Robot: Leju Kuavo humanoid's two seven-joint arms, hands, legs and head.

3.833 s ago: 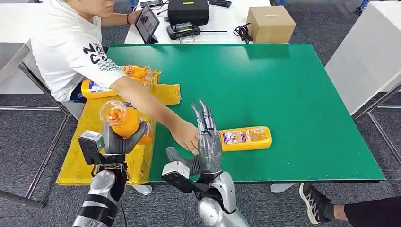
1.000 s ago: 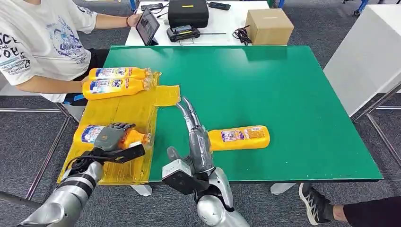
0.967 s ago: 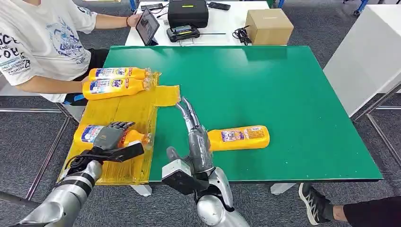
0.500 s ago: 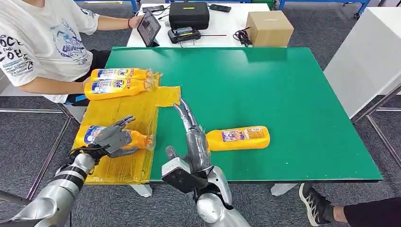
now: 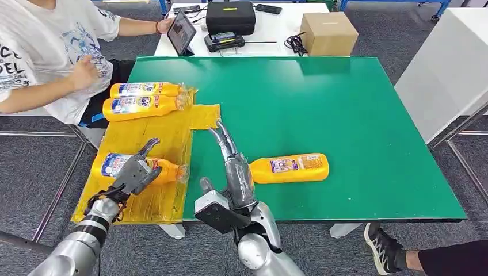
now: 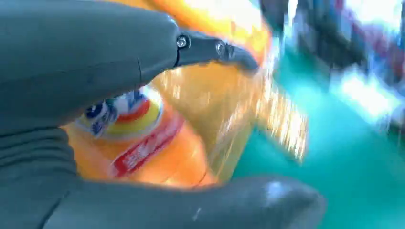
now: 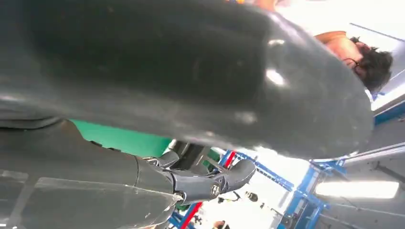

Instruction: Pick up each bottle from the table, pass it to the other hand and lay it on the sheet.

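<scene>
Third bottle released onto the sheet; the next one waits on the tabletop.

Nearest, the left hand (image 5: 133,174) has let go, fingers now spread above the yellow plastic bottle (image 5: 138,167) lying on the yellow sheet (image 5: 167,132). The right hand (image 5: 233,164), fingers straight and empty, stands just beside another yellow bottle (image 5: 289,168) on the green tabletop (image 5: 322,103). Farther off, two more bottles (image 5: 144,99) lie on the sheet.

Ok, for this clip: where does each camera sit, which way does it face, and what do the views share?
Head view: high on the body, looking down at the green table and yellow plastic sheet; both hands, left hand, right hand.
Left wrist view: behind the left hand, facing the orange labelled bottle on the sheet.
Right wrist view: behind the right hand, tilted up toward ceiling lights.
Shared: head and left wrist views show that bottle.
</scene>
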